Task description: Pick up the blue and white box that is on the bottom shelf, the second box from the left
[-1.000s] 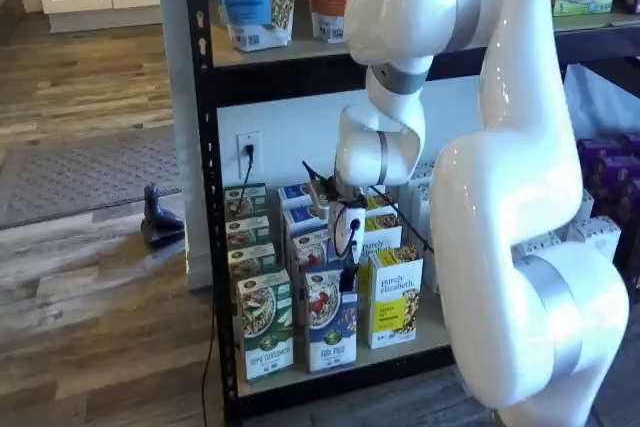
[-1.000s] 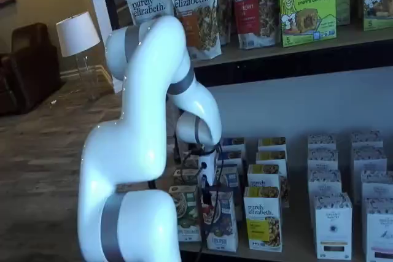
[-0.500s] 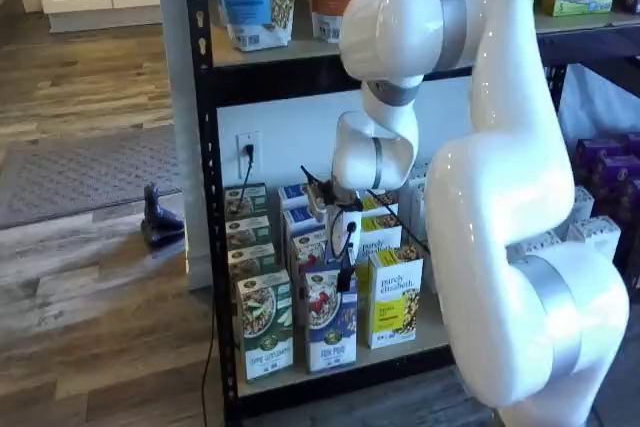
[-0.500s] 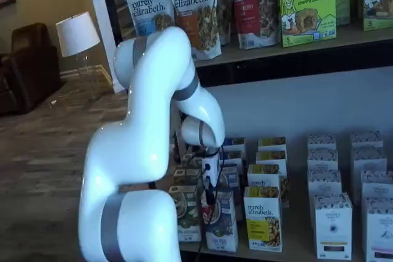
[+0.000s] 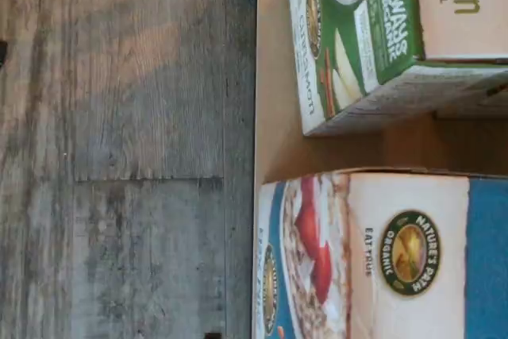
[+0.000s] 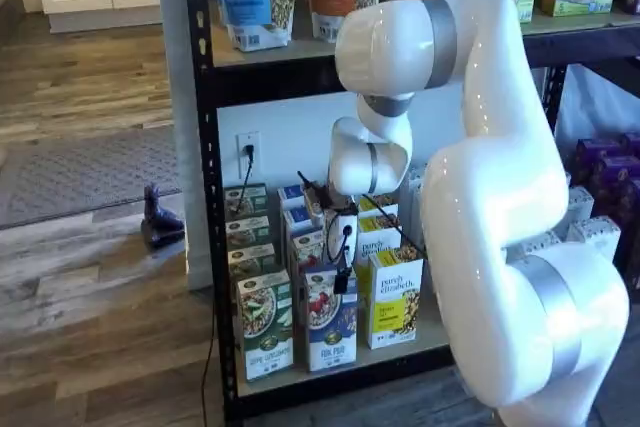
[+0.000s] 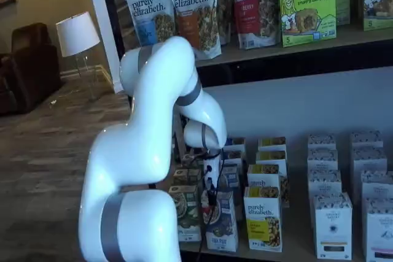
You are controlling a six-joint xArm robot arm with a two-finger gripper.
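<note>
Blue and white box (image 6: 330, 325) at bottom shelf (image 6: 420, 339) front edge, green-and-white carton (image 6: 264, 327) beside.

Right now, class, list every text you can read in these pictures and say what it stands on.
"NATURE'S PATH ORGANIC", "EAT TRUE": the blue and white box.
"ALWAYS ORGANIC": green-and-white carton.
"purely elizabeth.": yellow carton and granola bags.
"BOBO'S APPLE PIE": green box.
Small print on the front cartons' lower bands: too blurred.
</note>
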